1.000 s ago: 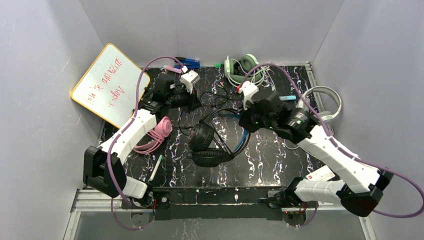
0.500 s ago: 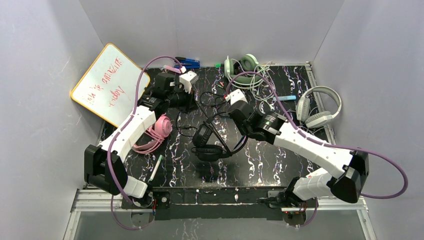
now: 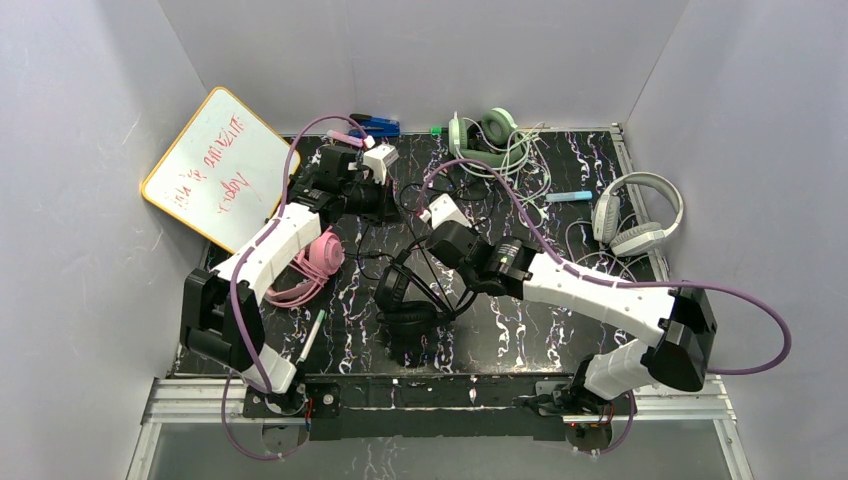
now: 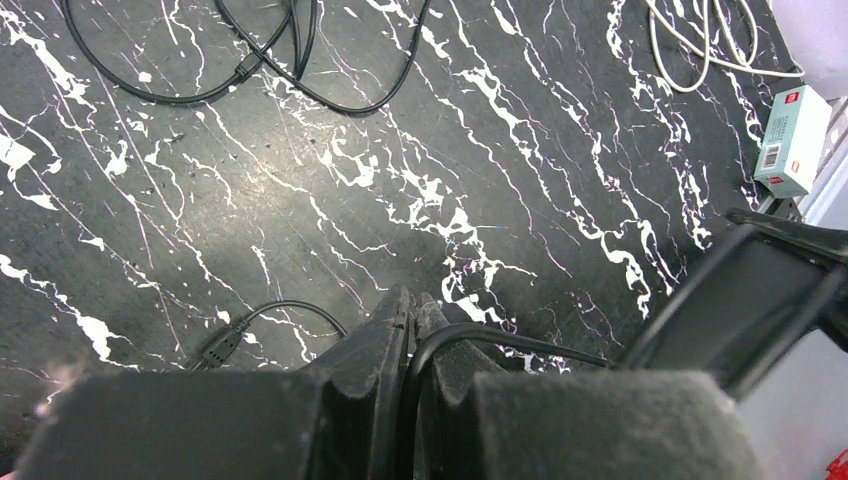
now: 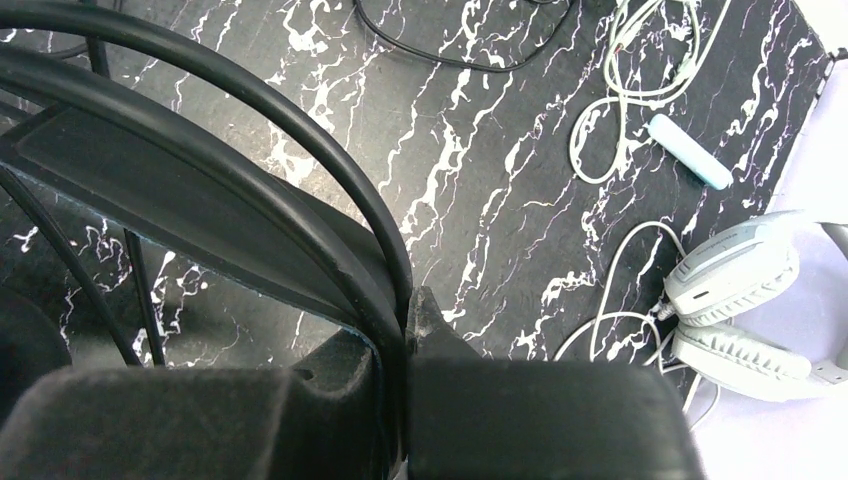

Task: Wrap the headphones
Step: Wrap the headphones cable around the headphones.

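Left end effector (image 4: 413, 305) has its fingers pressed together on a thin black cord (image 4: 520, 340), which comes out from between the tips and runs off to the right over the table. Right end effector (image 5: 405, 310) is pinched on the curved headband of the black headphones (image 3: 408, 318), whose padded cups hang above the middle of the table, just beside that wrist. More loops of black cord lie on the surface between the two arms.

The table (image 3: 540, 330) is black with white marble veins. A whiteboard (image 3: 215, 170) with red writing leans tilted off its far left corner. The white-grey headphones (image 3: 630, 215) lie at the right edge, partly over the rim, their pale cord looped loosely beside them. Pale green headphones (image 3: 480, 135) sit at the far edge with a light cord tangled around them. The pink headphones (image 3: 322, 255) lie on the left side, close under the left arm, with their pink cord bunched on the near side.

A small green-and-white carton (image 4: 795, 140) sits at the near right corner of the table; its flaps look shut, and what it holds cannot be told. A light blue marker (image 3: 575, 196) lies between the green and white-grey headsets, and a slim pen (image 3: 312, 335) lies near the front left.
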Robot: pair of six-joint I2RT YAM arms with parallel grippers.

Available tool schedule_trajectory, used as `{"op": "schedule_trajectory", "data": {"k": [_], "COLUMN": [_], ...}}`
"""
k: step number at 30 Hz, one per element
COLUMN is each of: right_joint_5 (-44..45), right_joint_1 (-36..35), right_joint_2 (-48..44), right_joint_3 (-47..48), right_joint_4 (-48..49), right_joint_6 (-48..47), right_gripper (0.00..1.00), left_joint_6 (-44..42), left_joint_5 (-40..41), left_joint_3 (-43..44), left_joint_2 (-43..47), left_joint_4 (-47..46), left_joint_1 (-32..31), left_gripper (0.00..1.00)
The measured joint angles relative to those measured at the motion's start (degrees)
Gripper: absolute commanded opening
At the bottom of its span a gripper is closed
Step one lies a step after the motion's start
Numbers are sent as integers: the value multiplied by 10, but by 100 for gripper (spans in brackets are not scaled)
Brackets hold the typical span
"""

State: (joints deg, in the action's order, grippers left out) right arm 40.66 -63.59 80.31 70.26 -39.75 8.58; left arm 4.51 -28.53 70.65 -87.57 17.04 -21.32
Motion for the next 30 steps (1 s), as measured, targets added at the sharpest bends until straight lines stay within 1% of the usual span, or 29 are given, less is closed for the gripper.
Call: {"op": "schedule_trajectory", "data": {"k": [4,7,11,13,16,20,24,30], "right_joint_5": [5,7,35,52,62,50,39,19], "right_joint_1": [7,25,56,70,101,131,149,165], "right_joint_2": [7,17,59,83,119,129,135,181], "right_joint_3": [-18,-19,-12,-1,25,54,74,111], "right_joint_4": [13,8,0,-22,-40,-50,-70,-118], "right_joint_6": [10,27,76,101,151,188,220,273], "right_gripper": [1,1,1,1,1,1,1,1], "left_joint_6": [1,0,7,20,56,103,161,247], "left_joint_5": [-5,-5,-13,-27,-68,-96,-112,-111], "left_joint_3": [4,4,4,5,5,4,-13,-67], "left_joint_2": [3,10,19,19,18,17,20,29], "left_joint_4": [13,25,40,40,41,27,-19,-91], "left_joint_1": [0,0,0,2,2,2,6,6], "left_gripper": [5,5,5,4,4,8,8,9]}}
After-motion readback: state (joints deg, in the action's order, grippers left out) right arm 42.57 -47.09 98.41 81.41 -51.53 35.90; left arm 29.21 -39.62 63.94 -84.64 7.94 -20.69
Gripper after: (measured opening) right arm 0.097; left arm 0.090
